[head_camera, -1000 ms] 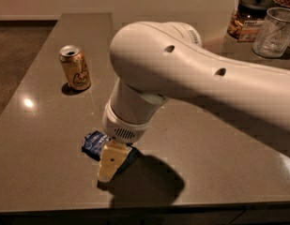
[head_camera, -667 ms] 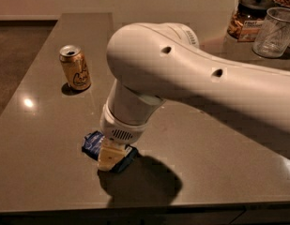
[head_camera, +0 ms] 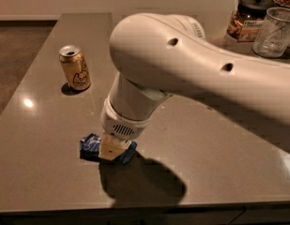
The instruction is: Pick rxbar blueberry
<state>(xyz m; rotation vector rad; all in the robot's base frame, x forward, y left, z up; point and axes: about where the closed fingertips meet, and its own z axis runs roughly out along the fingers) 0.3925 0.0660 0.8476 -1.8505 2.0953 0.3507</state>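
Observation:
The rxbar blueberry [head_camera: 90,146] is a dark blue crinkly wrapper lying flat on the grey table [head_camera: 46,125] near its front edge; its left end and a bit of its right end show. My gripper [head_camera: 113,150] is down on the bar's middle, at the end of the large white arm [head_camera: 182,64], and covers most of it. The cream-coloured fingers [head_camera: 111,149] reach table level over the bar.
A gold drink can [head_camera: 75,67] stands upright at the back left of the table. A glass jar with a black lid [head_camera: 250,18] and a clear glass tumbler [head_camera: 276,32] stand at the back right. The table's front edge runs well below the gripper.
The gripper has stayed over the bar and has been closing. The bar has turned and shifted slightly; the can has not moved.

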